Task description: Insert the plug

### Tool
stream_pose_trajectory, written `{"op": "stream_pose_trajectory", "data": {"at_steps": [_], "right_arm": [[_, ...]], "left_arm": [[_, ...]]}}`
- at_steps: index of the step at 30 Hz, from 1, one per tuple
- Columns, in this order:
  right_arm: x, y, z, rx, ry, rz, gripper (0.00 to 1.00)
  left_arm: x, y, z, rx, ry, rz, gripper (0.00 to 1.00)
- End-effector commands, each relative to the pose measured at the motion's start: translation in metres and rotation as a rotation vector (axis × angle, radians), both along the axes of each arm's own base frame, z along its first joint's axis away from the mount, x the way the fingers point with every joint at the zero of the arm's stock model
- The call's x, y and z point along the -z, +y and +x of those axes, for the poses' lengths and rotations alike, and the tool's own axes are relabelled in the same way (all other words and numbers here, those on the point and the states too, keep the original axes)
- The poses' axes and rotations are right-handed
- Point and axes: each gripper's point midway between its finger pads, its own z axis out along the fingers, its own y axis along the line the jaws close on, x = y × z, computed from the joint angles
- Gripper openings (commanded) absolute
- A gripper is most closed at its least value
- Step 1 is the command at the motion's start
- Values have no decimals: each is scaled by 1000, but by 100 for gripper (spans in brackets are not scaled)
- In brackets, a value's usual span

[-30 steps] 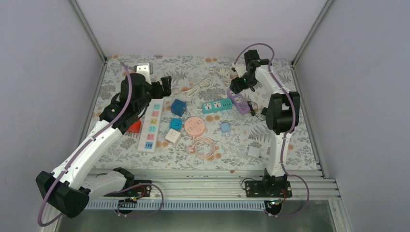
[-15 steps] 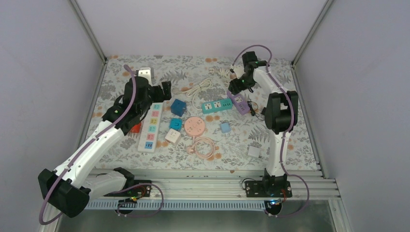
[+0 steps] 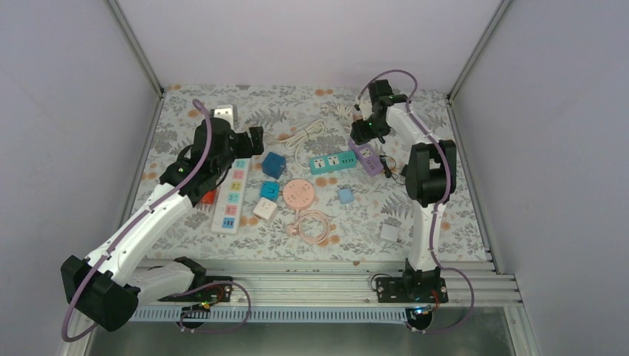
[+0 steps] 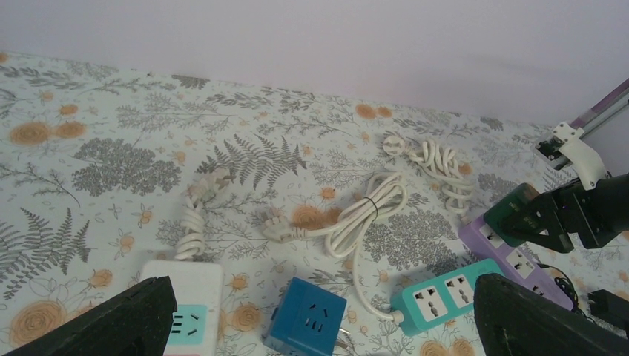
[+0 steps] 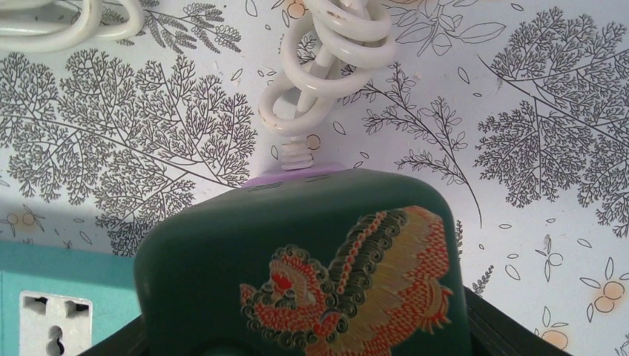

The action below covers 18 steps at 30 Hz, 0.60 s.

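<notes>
A dark green plug (image 5: 304, 259) with a red and gold bird emblem fills the right wrist view. My right gripper (image 5: 304, 330) is shut on it, black fingers at both lower corners. The plug (image 4: 519, 211) sits at the far, cord end of the purple power strip (image 3: 369, 158); only a thin purple edge (image 5: 297, 176) shows beyond it. Whether its pins touch the strip is hidden. My left gripper (image 3: 252, 139) hangs open and empty over the top of the white power strip (image 3: 231, 191), near a blue cube adapter (image 4: 308, 322).
A teal power strip (image 3: 333, 162) lies just left of the purple one, its white cord (image 4: 363, 222) looped behind. A coiled white cord (image 5: 326, 67) leads from the purple strip. A pink round socket (image 3: 298, 193), small cubes and a pink cable lie mid-table.
My right gripper has shifted slightly left and to the front with the green plug. The left arm has come down a little, its gripper still open.
</notes>
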Motion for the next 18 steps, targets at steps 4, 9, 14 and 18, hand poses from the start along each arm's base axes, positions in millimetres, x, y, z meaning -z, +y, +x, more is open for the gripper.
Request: {"op": "stream_pose_trajectory", "data": {"at_steps": [4,9,14,18], "right_arm": [[23,7,-7,122,40,-3,22],[9,9,-2,165,-19,9,23],[21,7,-5,199,3,-8,23],[23,4,-5,233,3,-21,24]], "left_arm": [[-1,7,0,-36,-12,0,100],[-3,8,1,-40,-17,4,100],[-3,10,1,-47,-20,12,100],[-2,10,1,-48,-17,18,100]]}}
